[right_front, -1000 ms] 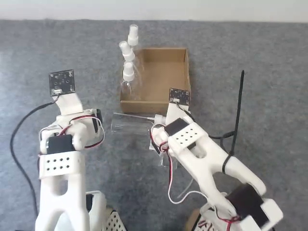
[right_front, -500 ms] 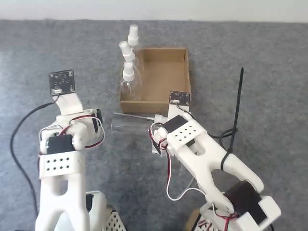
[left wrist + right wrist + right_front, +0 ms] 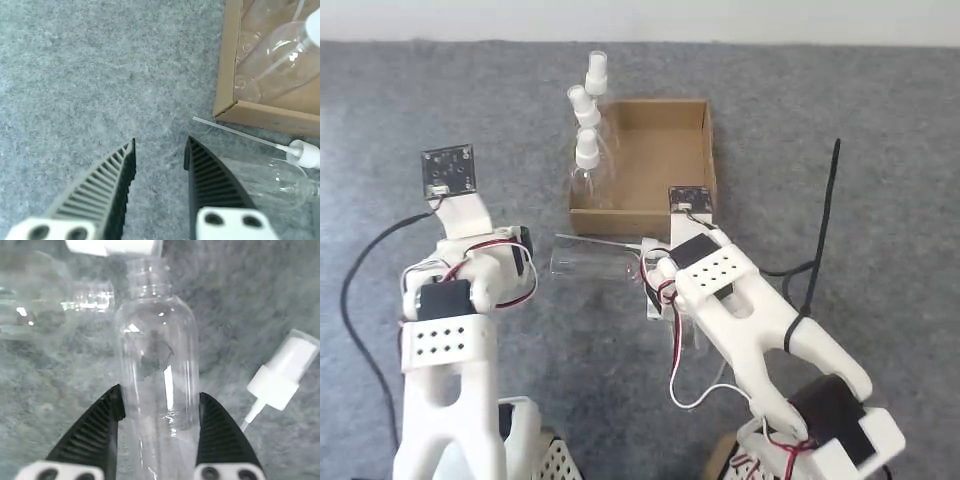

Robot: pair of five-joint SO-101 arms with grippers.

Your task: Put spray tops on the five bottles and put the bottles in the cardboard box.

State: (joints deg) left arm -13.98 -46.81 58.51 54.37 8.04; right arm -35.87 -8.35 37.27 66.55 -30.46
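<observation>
Right now: open bottle clamped in right jaws

Lying on grey carpet, open bottle (image 3: 157, 355), clear plastic, threaded neck bare, pointing away from right gripper (image 3: 158, 407). Jaws pressed against both sides of its body, holding it. Just beside it, loose spray top (image 3: 277, 377), white, tube attached, apart from the bottle. Past the neck, second bottle (image 3: 585, 262) lying on its side, white top loose beside its bare neck, thin tube running alongside, near the box's front wall. Cardboard box (image 3: 703, 130) just beyond right gripper in high view, three capped bottles (image 3: 587, 150) bunched at its left wall. Left gripper (image 3: 159, 160) over bare carpet, jaws apart, holding nothing, near the box corner and the second bottle, touching neither. Black cable looping on carpet beside left arm.
</observation>
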